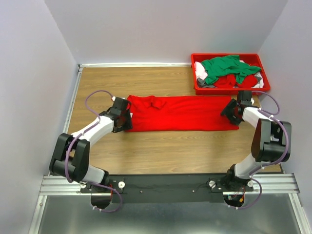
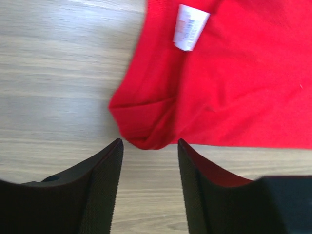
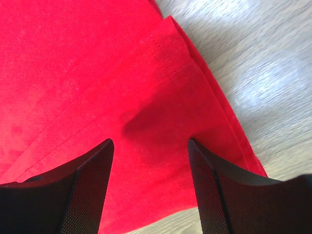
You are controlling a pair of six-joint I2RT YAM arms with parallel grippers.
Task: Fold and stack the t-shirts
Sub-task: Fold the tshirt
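Note:
A red t-shirt (image 1: 180,113) lies folded into a long strip across the middle of the wooden table. My left gripper (image 1: 123,115) is at its left end, open and empty; in the left wrist view (image 2: 148,146) the jaws stand just short of a bunched red corner (image 2: 146,131), near a white label (image 2: 190,27). My right gripper (image 1: 231,111) is at the right end, open, hovering over the hemmed edge (image 3: 161,48) of the cloth in the right wrist view (image 3: 151,146). More shirts, a green one (image 1: 226,68) and red and white ones, lie in the bin.
A red plastic bin (image 1: 195,87) stands at the back right, close behind my right gripper. Grey walls close in the table on three sides. Bare wood (image 1: 165,151) lies between the shirt and the arm bases.

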